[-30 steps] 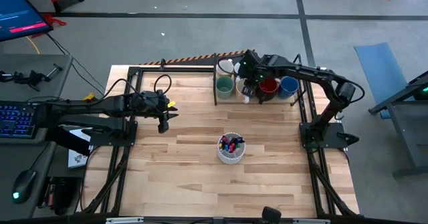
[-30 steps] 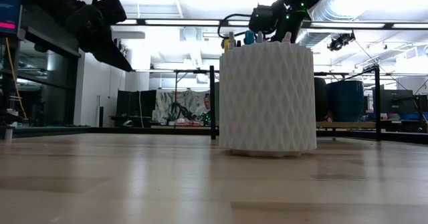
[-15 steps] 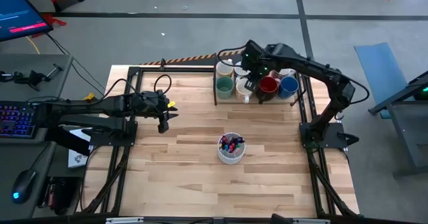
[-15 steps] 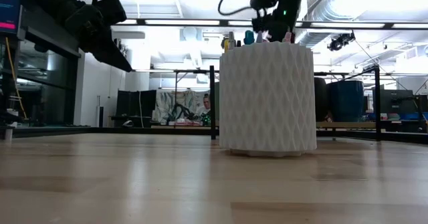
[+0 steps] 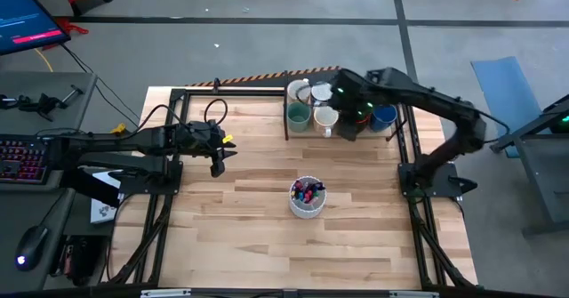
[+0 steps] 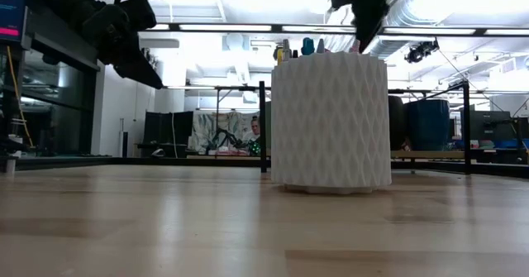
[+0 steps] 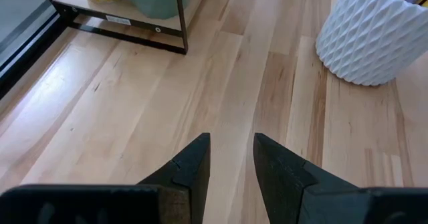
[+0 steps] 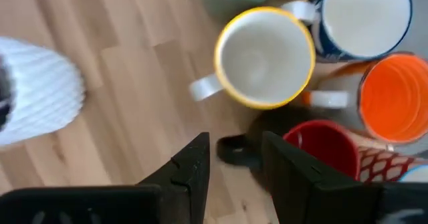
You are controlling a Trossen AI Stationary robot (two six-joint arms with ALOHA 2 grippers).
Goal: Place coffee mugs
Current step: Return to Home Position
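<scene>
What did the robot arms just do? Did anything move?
The right arm's fingers drew back to the right above the mugs, open and empty. Nothing was picked up or let go. The mugs, the white pen cup and the left arm stayed where they were.

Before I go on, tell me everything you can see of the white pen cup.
The pen cup is a round, handleless white pot, its wall moulded in a raised diamond pattern, matte like plastic or ceramic. It stands upright near the middle of the wooden table, with coloured pens sticking out of its top. It is apart from the mugs at the table's far edge; only the table touches it.
</scene>
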